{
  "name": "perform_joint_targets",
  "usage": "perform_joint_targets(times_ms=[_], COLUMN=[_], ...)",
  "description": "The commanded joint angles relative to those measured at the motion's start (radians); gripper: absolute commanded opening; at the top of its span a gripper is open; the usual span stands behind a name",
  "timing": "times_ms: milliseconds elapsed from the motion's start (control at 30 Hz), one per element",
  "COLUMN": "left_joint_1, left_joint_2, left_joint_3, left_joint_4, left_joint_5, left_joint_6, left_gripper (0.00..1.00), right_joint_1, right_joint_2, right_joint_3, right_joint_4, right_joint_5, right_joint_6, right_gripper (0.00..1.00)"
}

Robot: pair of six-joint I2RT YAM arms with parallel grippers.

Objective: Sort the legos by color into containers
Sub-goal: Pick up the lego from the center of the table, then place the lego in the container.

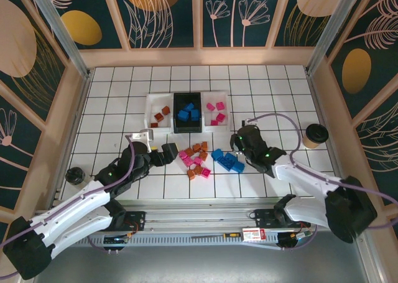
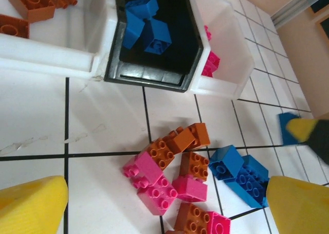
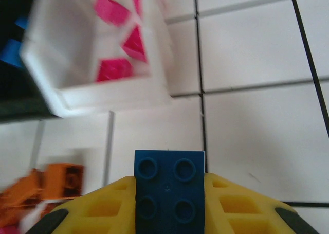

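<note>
The small blue plastic brick (image 3: 169, 193), square with four round bumps, is pinched tight between the ridged yellow fingers (image 3: 97, 213) of the right gripper (image 3: 169, 180). It is near the smooth white tray (image 3: 103, 97) that holds pink bricks. More bumpy bricks (image 1: 198, 160) lie heaped on the white tiled desk (image 1: 124, 102), in front of the boxy black tray (image 1: 188, 130). The left gripper (image 2: 167, 193) hangs wide open over the heap.
</note>
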Motion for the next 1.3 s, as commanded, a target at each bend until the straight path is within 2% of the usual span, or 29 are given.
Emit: perform_joint_targets(times_ms=[0,100,233,433,600,633,700,767,833,967,1067,1267], left_joint_1=[-0.004,-0.003,-0.003,-0.003,-0.004,-0.003,-0.003,-0.003,-0.003,-0.004,-0.029,-0.212], left_joint_2=[-0.019,-0.024,-0.03,-0.07,-0.076,-0.076,-0.071,-0.057,-0.032,0.046,0.087,0.207], left_joint_3=[-0.028,-0.045,-0.053,-0.076,-0.082,-0.082,-0.084,-0.084,-0.079,-0.055,-0.057,-0.038], left_joint_4=[-0.016,-0.014,-0.031,-0.052,-0.08,-0.082,-0.078,-0.066,-0.052,-0.031,0.012,0.064], left_joint_5=[-0.01,-0.001,0.0,0.0,0.003,0.004,0.017,0.033,0.057,0.105,0.136,0.064], left_joint_6=[-0.003,-0.013,-0.016,-0.028,-0.023,-0.022,-0.019,-0.013,0.001,0.023,0.015,-0.012], left_gripper=[0.99,0.99,0.99,0.98,0.98,0.99,0.98,0.97,0.94,0.86,0.84,0.84], right_joint_1=[0.035,0.082,0.124,0.118,0.106,0.101,0.095,0.088,0.084,0.082,0.082,0.082], right_joint_2=[-0.021,0.083,0.316,0.668,0.854,0.88,0.919,0.941,0.936,0.849,0.758,0.586], right_joint_3=[0.108,0.24,0.431,0.728,0.914,0.934,0.97,0.997,0.999,0.909,0.786,0.537], right_joint_4=[0.001,0.031,0.072,0.061,0.009,0.002,-0.009,-0.013,-0.006,0.045,0.092,0.158], right_joint_5=[-0.074,-0.11,-0.126,-0.099,-0.069,-0.068,-0.074,-0.09,-0.093,-0.087,-0.082,-0.07], right_joint_6=[-0.067,-0.11,-0.16,-0.194,-0.177,-0.169,-0.158,-0.152,-0.144,-0.131,-0.117,-0.079], right_gripper=[0.16,0.17,0.17,0.18,0.2,0.22,0.35,0.55,0.6,0.63,0.63,0.63])
